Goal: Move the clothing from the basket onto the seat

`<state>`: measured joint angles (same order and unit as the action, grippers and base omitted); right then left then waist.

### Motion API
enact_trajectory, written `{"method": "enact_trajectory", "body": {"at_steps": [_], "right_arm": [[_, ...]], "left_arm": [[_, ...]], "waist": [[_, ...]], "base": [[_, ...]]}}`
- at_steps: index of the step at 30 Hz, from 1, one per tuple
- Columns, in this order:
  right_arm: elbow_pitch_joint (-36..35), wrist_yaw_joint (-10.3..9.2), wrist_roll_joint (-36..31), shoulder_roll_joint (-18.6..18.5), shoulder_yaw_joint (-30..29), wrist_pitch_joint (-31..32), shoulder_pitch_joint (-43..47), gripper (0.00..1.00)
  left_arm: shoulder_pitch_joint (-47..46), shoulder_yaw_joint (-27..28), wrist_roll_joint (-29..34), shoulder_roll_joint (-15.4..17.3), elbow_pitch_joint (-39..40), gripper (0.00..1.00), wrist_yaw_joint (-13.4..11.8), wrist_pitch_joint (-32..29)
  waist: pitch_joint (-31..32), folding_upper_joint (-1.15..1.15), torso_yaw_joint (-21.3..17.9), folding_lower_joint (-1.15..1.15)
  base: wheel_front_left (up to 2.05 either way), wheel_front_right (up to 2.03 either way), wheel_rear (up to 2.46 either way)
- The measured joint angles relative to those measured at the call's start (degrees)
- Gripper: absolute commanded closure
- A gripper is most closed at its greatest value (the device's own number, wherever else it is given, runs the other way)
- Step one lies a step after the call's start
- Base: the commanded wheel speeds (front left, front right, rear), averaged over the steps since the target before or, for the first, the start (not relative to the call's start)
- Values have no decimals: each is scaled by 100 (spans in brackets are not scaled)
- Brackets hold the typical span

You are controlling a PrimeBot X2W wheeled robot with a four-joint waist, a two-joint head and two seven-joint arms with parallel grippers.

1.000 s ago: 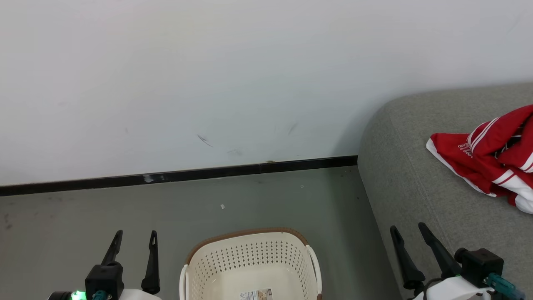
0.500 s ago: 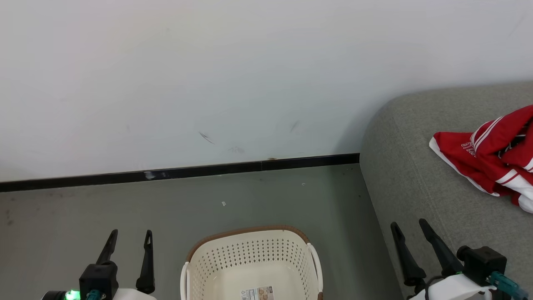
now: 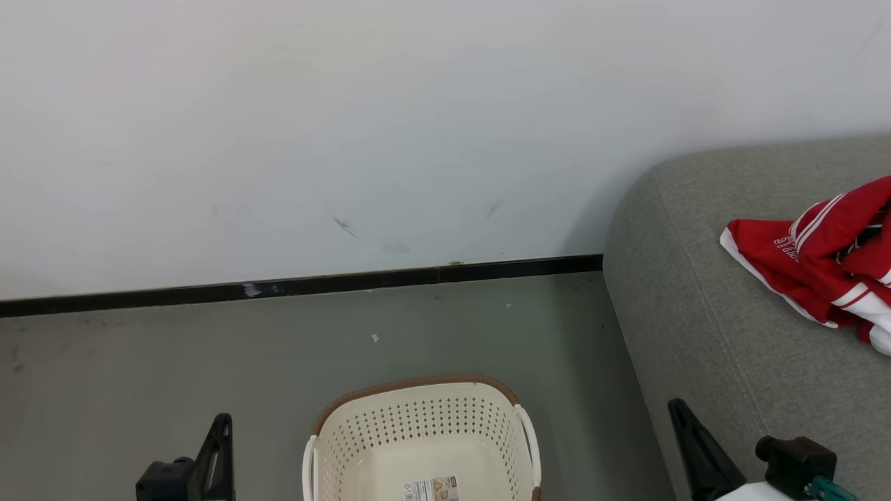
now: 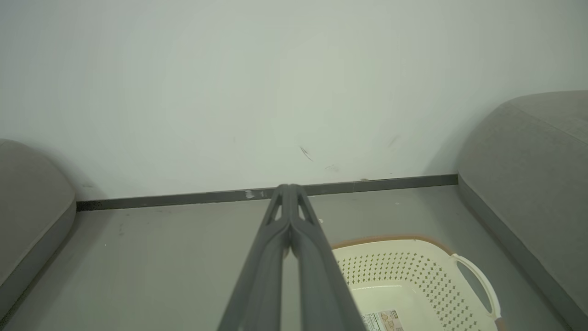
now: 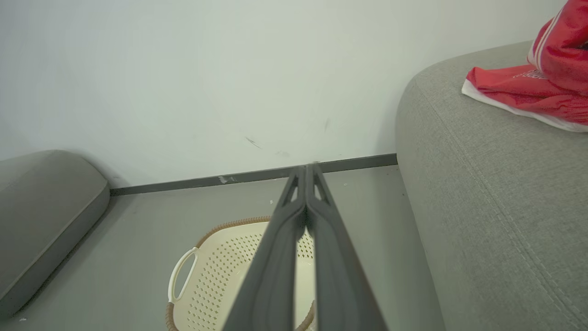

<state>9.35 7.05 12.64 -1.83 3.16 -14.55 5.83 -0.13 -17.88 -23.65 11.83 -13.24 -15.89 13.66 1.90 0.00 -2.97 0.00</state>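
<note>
With left fingers (image 4: 271, 262) and right fingers (image 5: 280, 257) pinched empty (basket (image 3: 418, 424) looks bare), swinging toward 3 o'clock could drag clothing (image 3: 814, 271) off the seat (image 3: 696, 313).

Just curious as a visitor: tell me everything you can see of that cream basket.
The basket is oval, cream plastic with perforated walls, a brown rim and white side handles. It stands upright on the grey floor, beside the sofa but apart from it. A printed label lies on its bare bottom.
</note>
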Motion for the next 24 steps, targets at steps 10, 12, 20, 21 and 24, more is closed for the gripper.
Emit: {"method": "enact_trajectory", "body": {"at_steps": [10,12,20,21,24], "right_arm": [[-148,0,689,0,108,1,19,100],[-157,0,905,0,100,27,19,100],[-148,0,1714,-1,-51,193,10,100],[-146,0,1797,-1,-55,207,9,100],[-141,0,2068,-9,-70,268,2,100]], "left_arm": [[0,210,-700,-83,25,100,198,-186],[0,249,-917,-100,42,100,212,-210],[-1,423,-1421,-166,87,100,354,-386],[-1,445,-1499,-181,90,100,366,-411],[-1,516,-1705,-231,100,100,453,-478]], "waist": [[-16,0,14,0],[-21,0,22,0],[-34,0,63,16],[-35,0,68,20],[-34,0,81,31]], "base": [[0,0,0],[0,0,0],[0,0,0],[0,0,0],[0,0,0]]}}
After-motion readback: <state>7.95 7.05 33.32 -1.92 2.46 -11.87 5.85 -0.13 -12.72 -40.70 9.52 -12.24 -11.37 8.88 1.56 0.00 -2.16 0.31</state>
